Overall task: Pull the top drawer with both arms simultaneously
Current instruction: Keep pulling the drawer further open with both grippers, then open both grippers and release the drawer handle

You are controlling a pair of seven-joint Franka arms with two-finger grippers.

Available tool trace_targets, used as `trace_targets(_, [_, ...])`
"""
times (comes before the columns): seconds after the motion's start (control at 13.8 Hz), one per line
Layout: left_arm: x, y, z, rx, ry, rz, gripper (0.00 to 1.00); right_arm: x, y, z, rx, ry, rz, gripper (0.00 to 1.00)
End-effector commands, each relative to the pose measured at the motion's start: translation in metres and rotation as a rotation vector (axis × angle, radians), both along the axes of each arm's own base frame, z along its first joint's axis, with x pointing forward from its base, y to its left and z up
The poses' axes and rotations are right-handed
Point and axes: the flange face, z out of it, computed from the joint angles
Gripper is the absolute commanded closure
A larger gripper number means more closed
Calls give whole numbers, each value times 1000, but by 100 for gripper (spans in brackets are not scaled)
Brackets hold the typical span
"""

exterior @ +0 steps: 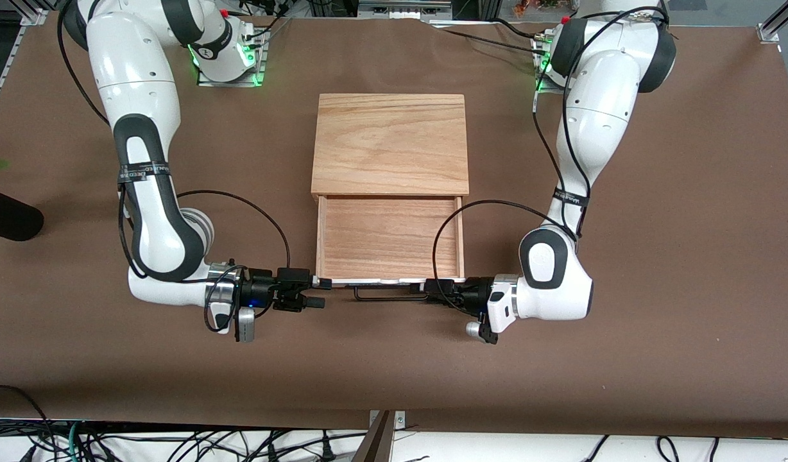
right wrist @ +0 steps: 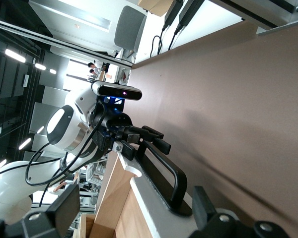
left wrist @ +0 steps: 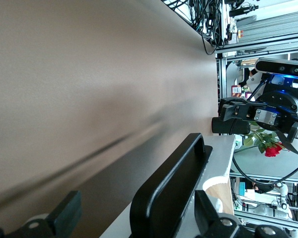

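Top drawer [exterior: 389,236] already pulled well out — left gripper [exterior: 432,289] and right gripper [exterior: 321,292] spread open at handle [exterior: 387,296] ends, gripping nothing — next, arms back away.

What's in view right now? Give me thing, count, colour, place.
wooden box: one, light oak, mid-table between the arms.
top drawer: one, light wood with white front, pulled out toward the front camera, nothing in it.
handle: one, black wire bar, on the drawer's front.
table: one, brown cover.
right gripper: one, black, open, at the drawer's front corner.
left gripper: one, black, open around the handle's end.
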Motion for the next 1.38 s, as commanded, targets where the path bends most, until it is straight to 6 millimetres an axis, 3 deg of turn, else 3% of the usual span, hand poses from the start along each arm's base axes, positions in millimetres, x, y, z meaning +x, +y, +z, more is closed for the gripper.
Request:
trace_targets(0.0, [3,-3,11,-5,14,10,0,-1,-4,14,-32,-10,25,0])
trace_targets(0.29, [8,0,29,-11,33,31,0,0,-13,25,-94,-39,54,0])
trace_targets(0.58, [9,6,69,-27,15,-14,0,2,-31,47,-199,-67,82,0])
trace_targets(0.87, [8,27,106,18,63,-75,0,1,-54,63,-313,-99,144,0])
trace_targets(1.09, [5,38,119,37,65,-119,0,-3,-61,71,-338,-92,193,0])
trace_targets(1.31, [4,42,122,43,70,-140,0,-5,-84,84,-411,-91,222,0])
